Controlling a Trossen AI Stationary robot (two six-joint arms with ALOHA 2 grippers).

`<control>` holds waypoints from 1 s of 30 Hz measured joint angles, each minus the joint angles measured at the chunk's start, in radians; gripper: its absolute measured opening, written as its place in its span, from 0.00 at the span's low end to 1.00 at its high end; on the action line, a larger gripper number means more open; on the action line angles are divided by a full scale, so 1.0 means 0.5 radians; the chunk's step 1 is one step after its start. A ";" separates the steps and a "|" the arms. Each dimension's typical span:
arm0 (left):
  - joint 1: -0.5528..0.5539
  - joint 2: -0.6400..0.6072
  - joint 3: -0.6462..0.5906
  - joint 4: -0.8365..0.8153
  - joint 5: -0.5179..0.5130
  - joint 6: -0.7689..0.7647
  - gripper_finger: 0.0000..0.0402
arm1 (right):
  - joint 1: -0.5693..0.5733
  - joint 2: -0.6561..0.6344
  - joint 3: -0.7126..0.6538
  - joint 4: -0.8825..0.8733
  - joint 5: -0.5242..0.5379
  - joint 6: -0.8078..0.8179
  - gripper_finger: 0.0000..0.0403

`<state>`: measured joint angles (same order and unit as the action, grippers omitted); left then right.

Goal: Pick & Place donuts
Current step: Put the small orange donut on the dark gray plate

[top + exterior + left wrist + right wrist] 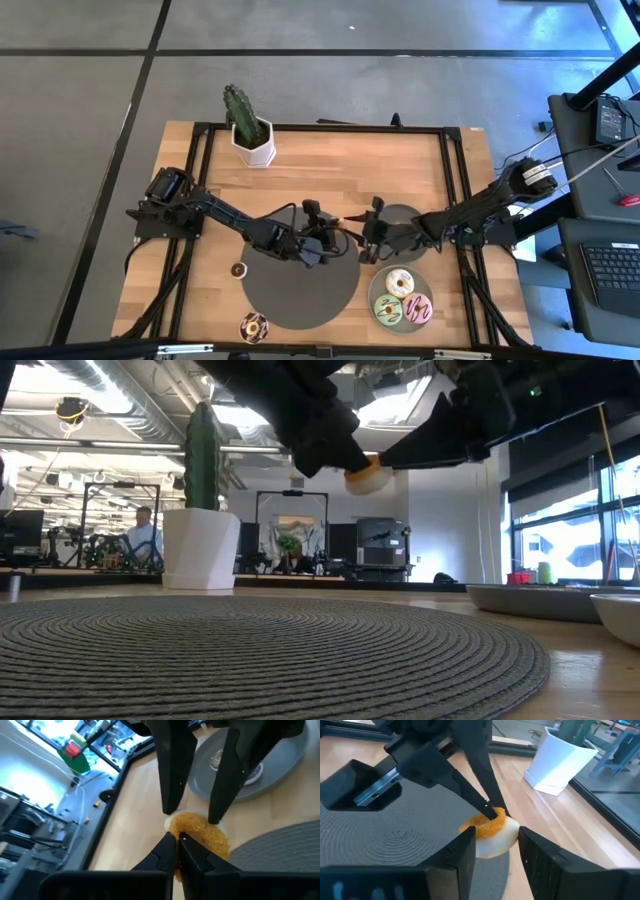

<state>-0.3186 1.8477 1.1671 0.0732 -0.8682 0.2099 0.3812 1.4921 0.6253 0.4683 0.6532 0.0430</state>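
Orange-topped, the mini donut (489, 836) hangs above the dark mat's (298, 290) edge, pinched by the left gripper (176, 851), so the right gripper (495, 851), fingers apart around it, should probably close before the left releases.

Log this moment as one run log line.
stage: handover in the air | left gripper: shut on orange donut | right gripper: open around it | place: above mat edge

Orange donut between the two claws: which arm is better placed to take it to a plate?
Probably the right. The right gripper straddles the donut, open, while the left gripper pinches it. The plates lie on the right arm's side.
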 joint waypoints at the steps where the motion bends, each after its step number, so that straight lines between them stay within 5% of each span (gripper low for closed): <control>1: 0.000 0.000 0.000 0.015 -0.012 0.028 0.02 | -0.006 0.001 0.001 0.000 0.000 0.000 0.37; 9: 0.001 -0.001 -0.001 0.056 -0.017 0.063 0.02 | -0.011 0.001 0.002 0.032 0.047 0.001 0.34; 23: -0.002 0.000 -0.001 0.064 -0.007 0.061 0.06 | -0.012 0.001 0.002 0.027 0.017 -0.049 0.02; 30: -0.022 -0.001 -0.001 0.061 0.026 0.033 0.12 | -0.010 0.001 0.002 0.022 0.003 -0.041 0.02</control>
<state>-0.3296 1.8473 1.1667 0.1039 -0.8552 0.2264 0.3759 1.4925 0.6262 0.4791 0.6549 0.0223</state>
